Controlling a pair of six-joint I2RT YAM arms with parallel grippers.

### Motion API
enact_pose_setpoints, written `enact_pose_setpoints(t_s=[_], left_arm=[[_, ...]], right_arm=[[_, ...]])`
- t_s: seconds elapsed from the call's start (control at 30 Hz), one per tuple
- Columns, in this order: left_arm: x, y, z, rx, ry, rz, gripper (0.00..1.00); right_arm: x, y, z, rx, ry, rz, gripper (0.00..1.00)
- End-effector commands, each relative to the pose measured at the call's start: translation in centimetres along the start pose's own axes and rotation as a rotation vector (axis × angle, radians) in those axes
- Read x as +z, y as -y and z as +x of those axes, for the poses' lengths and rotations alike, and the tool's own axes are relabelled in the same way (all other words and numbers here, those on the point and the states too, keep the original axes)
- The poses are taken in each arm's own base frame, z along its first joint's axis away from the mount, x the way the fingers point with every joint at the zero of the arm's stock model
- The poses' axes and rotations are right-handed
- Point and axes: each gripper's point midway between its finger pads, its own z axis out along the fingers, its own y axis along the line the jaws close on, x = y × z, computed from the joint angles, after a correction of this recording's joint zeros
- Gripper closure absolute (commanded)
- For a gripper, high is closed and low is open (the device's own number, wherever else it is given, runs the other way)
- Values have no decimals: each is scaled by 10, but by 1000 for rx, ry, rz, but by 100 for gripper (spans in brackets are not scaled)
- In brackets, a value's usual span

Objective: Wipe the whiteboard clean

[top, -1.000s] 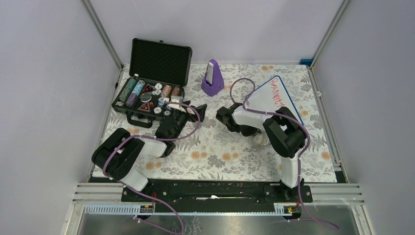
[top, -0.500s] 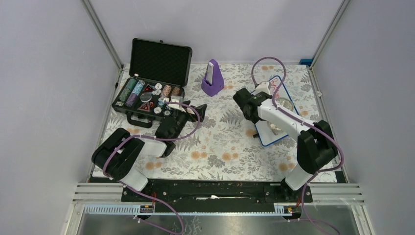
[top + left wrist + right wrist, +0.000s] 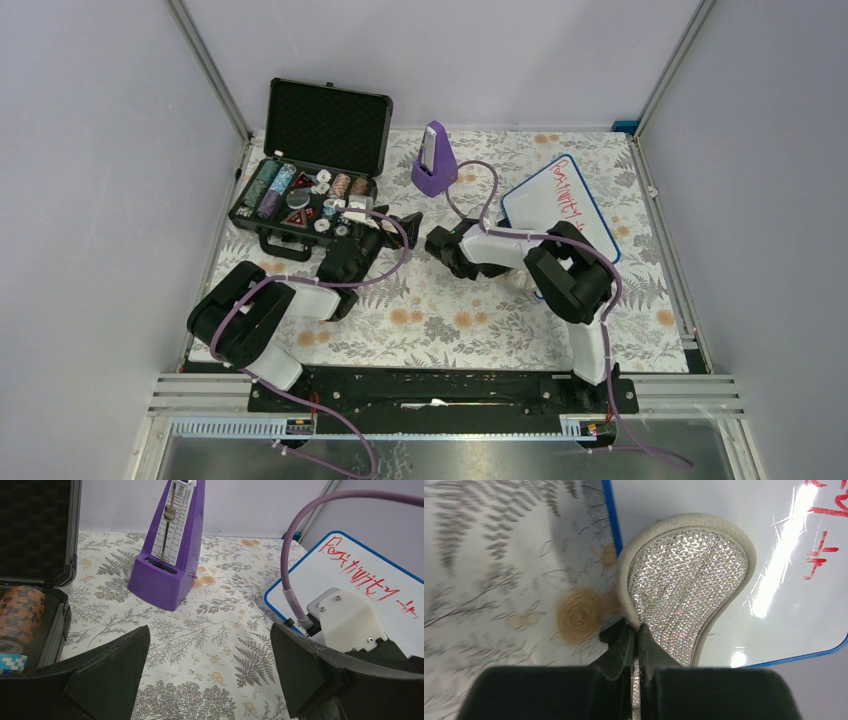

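Note:
The whiteboard lies at the back right, white with a blue rim and red handwriting. It also shows in the left wrist view and the right wrist view. My right gripper is shut on a glittery pad with a pale rim. The pad lies across the board's blue edge near a corner, partly over the tablecloth. In the top view the right gripper is mostly hidden under its arm. My left gripper is open and empty over the tablecloth, left of the board.
A purple metronome stands at the back middle, also in the left wrist view. An open black case with poker chips sits at the back left. The right arm's purple cable arcs over the board's left edge.
The right arm reached out over the whiteboard, then drew back left with the pad to the board's near-left edge. The red writing still shows. The left arm has not moved.

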Motion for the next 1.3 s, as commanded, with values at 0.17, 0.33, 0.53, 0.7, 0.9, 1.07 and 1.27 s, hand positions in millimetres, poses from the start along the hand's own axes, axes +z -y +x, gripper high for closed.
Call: enact_pose_setpoints(t_s=[0.17,0.33,0.53,0.7,0.9,1.07,1.27], left_arm=[[4,6,-20,-13,73,28,1],[4,6,-20,-15,74,28,1],[4,6,-20,-16,76,28,1],[4,6,-21,-19,76,31,1],[4,6,-22,-16,78,29,1],[5,5,-20,-19,75,29,1],[5,5,-19,-18,70,30,1]], right_arm=[[-39,46,-66,190,139,-115,100],[-13,97,-71,308,86,-138,100],[24,156,-56,429,38,-54,100],[48,162,-43,459,-4,-7,100],[64,117,-30,417,-89,-85,100],[44,67,-38,348,-46,-199,100],[13,65,-67,317,49,-251,100]])
